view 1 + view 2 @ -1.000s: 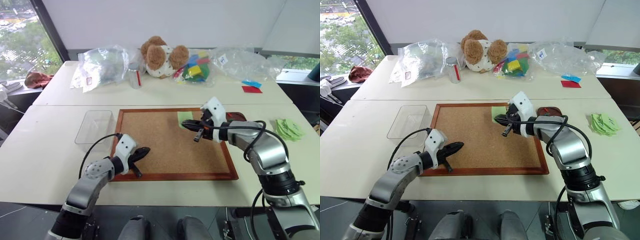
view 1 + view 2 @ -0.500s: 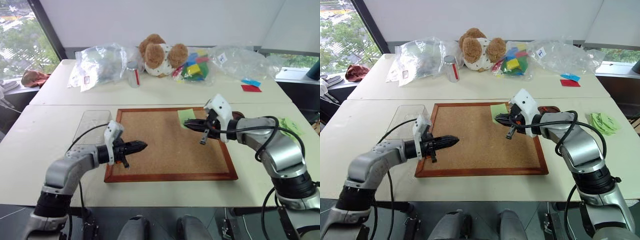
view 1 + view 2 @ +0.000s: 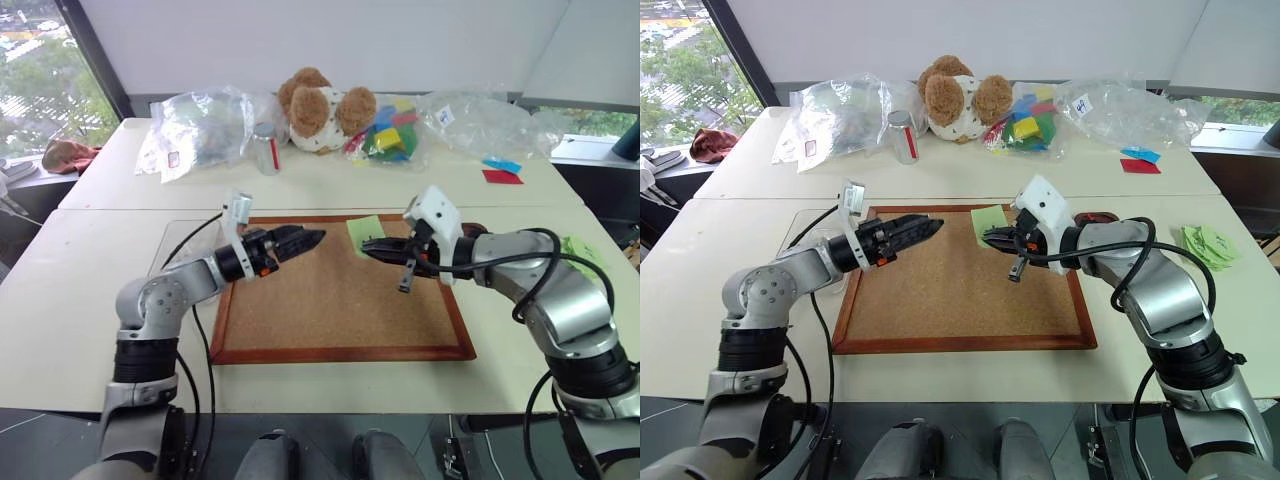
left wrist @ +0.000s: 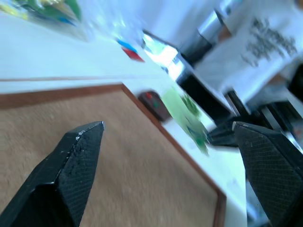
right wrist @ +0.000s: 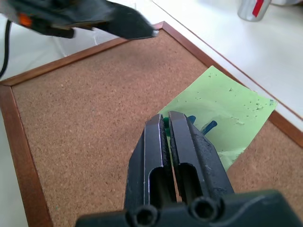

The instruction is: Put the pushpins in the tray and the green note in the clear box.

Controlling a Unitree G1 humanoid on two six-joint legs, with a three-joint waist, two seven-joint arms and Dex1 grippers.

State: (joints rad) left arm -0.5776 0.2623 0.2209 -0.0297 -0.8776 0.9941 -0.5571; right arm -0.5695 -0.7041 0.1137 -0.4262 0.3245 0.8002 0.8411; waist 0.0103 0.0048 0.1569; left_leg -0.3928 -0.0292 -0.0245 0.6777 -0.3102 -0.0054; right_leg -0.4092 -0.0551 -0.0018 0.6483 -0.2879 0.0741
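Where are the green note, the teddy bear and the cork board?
green note (image 3: pixel 989 220), right eye view, on its bare middle.
teddy bear (image 3: pixel 322 108), left eye view, on its head.
cork board (image 3: pixel 940 285), right eye view, on bare cork.

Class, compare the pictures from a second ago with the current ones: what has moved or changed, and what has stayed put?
The left gripper has risen from the near left corner of the cork board towards the green note, and its fingers have opened. The right gripper stays shut above the note, barely moved. Note, board, clear box and tray lie as before.
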